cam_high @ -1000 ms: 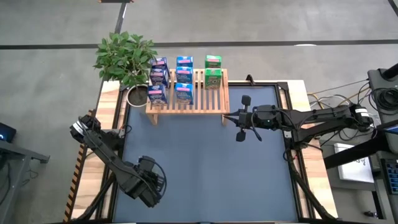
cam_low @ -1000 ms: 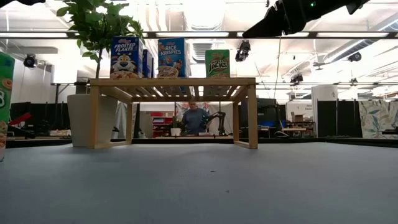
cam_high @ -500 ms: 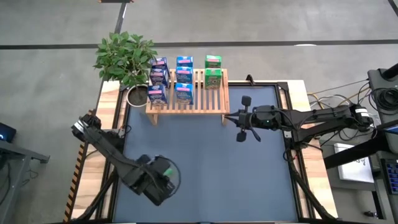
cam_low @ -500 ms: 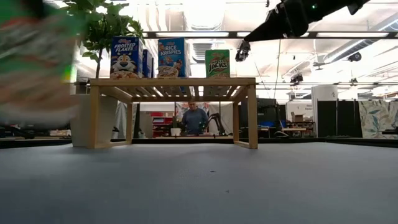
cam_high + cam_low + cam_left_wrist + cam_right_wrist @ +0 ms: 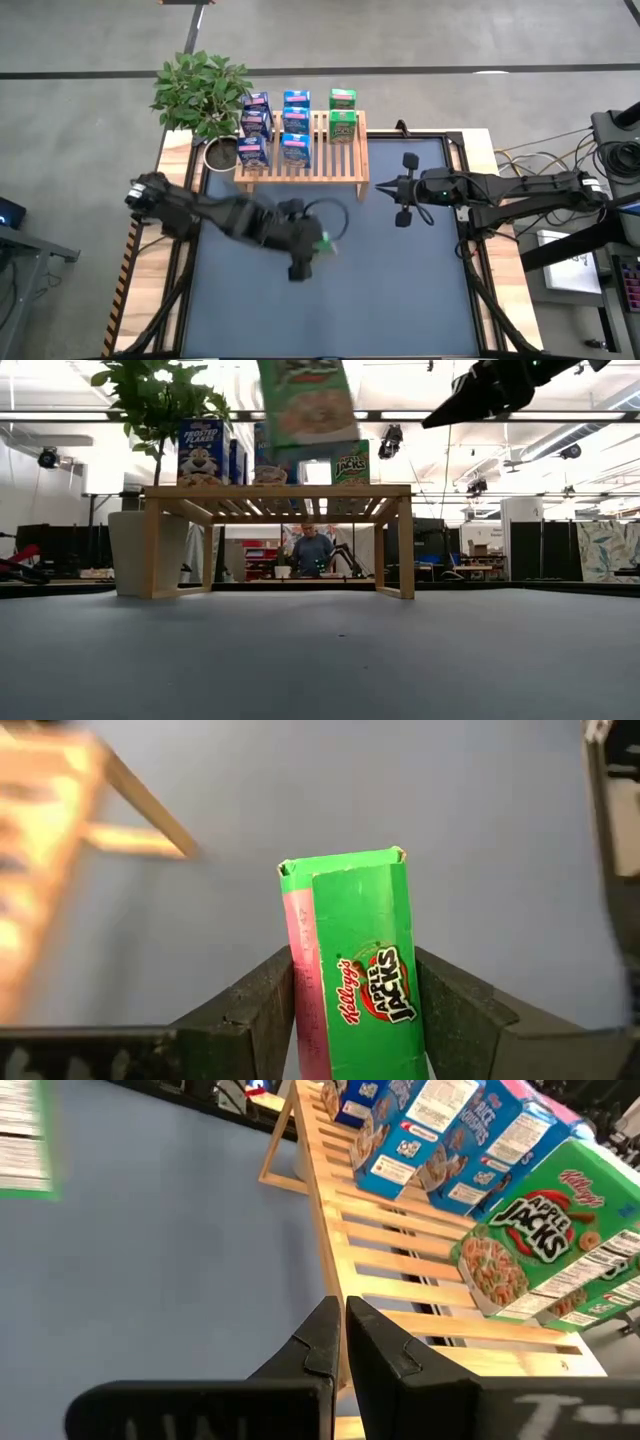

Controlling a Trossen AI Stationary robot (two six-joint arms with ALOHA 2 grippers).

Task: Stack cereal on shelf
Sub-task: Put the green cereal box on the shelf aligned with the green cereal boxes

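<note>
The shelf point(image 5: 300, 160), a low wooden slatted rack, stands at the table's far edge. On it stand blue cereal boxes point(image 5: 294, 125) and green ones point(image 5: 342, 115), also seen in the right wrist view as cereal boxes point(image 5: 520, 1230). My left gripper point(image 5: 312, 250) hovers over the middle of the blue mat, shut on a green Apple Jacks box point(image 5: 360, 970). That box shows high up in the low view point(image 5: 305, 400). My right gripper point(image 5: 340, 1335) is shut and holds nothing, in the air just right of the shelf's near right leg. My left gripper pinches the green box between its two fingers point(image 5: 255, 1010), one on each of two opposite faces point(image 5: 300, 990). The fingers slant downward and lie along the box, whose free end point(image 5: 340, 868) sticks out past them. The box is lifted clear of the table.
A potted plant point(image 5: 205, 95) stands at the far left corner beside the shelf. A black frame point(image 5: 465, 200) borders the blue mat point(image 5: 400, 290). A person point(image 5: 313, 550) shows in the room behind the shelf.
My left gripper has swung from the near left corner up and toward the table's middle with the green box, and its wrist has rolled, turning the box about. My right gripper has drawn back a little toward the right edge.
</note>
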